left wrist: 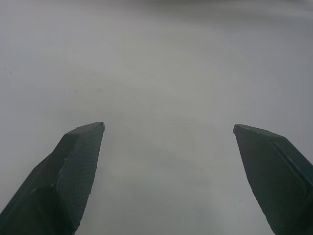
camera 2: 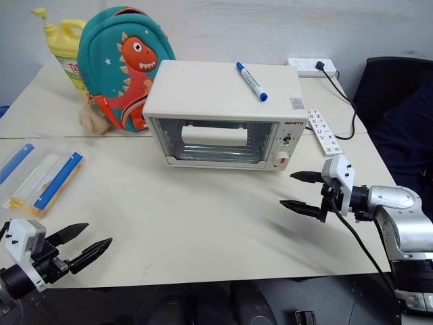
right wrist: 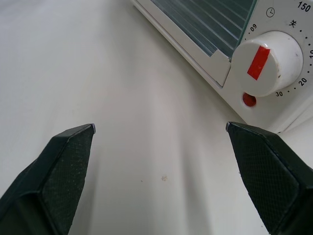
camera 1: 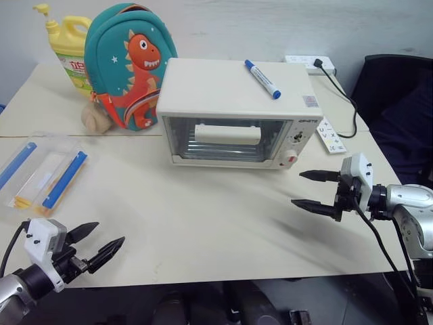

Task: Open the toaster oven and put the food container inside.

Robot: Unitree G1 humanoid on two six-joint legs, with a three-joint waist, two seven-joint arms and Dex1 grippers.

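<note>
Gaping wide, empty: left hand (camera 1: 101, 242), right hand (camera 1: 306, 189).

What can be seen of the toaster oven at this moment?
The toaster oven is a cream-white box standing upright on the table, its glass door shut. A cream bar handle crosses the door, with wire rack bars behind the glass. The side panel carries a white knob with a red stripe and a small red light. A blue marker pen lies on top. Nothing grips it.
</note>
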